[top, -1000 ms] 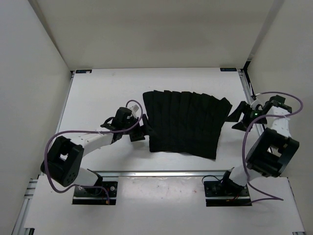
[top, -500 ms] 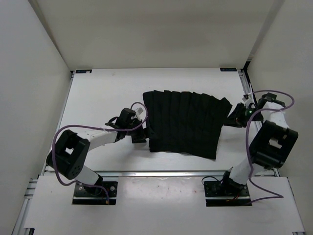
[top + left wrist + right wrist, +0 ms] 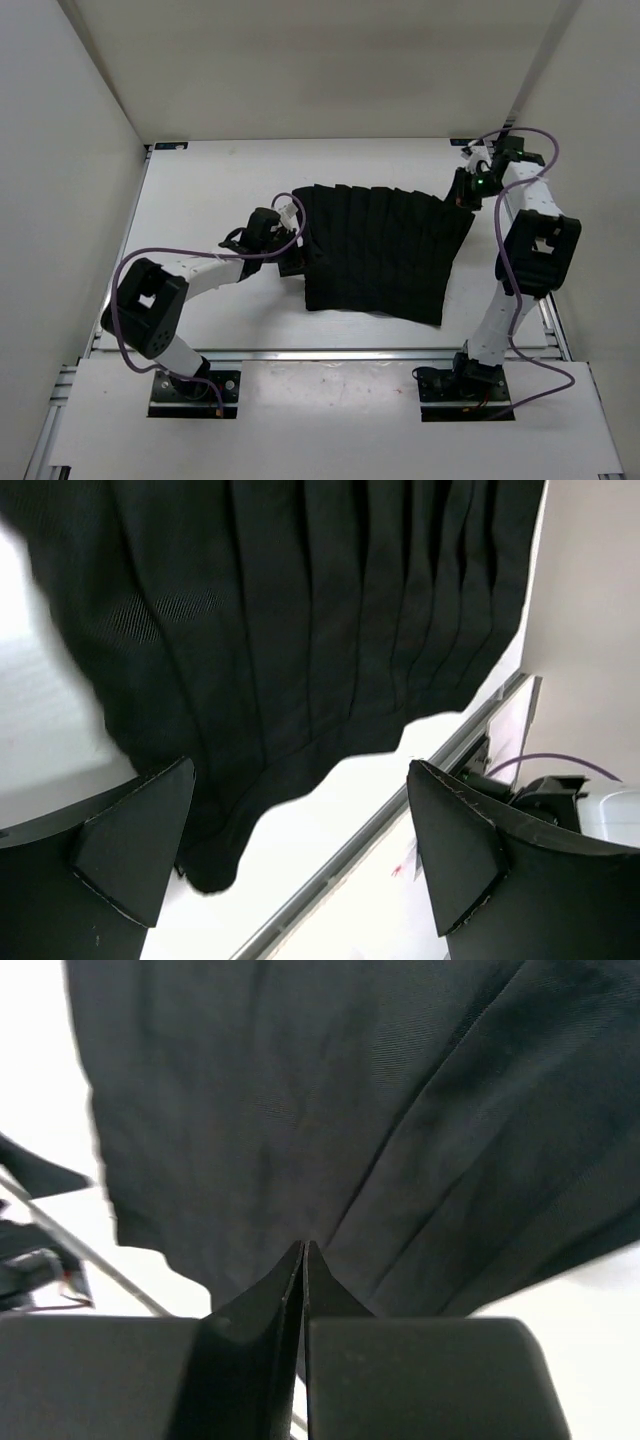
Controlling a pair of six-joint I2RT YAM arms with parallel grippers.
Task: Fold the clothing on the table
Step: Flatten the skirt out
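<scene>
Looking limp and light, clothing point(image 3: 380, 250) wants corner pinches: right claw point(image 3: 303, 1248) shut, hold unclear; left claw point(image 3: 300, 830) wide open.

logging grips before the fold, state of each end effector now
Left end effector: open, holding nothing.
Right end effector: shut; grip on the clothing cannot be told.

**What I can't make out**

Right wrist view: the clothing point(image 3: 300, 1090) runs off the top and right edges, and I can't tell whether any fabric sits between the pressed-together fingers point(image 3: 262, 1298). Left wrist view: its left edge is blurred and its top cut off. Overhead, the right gripper point(image 3: 460, 195) is too small to read
</scene>
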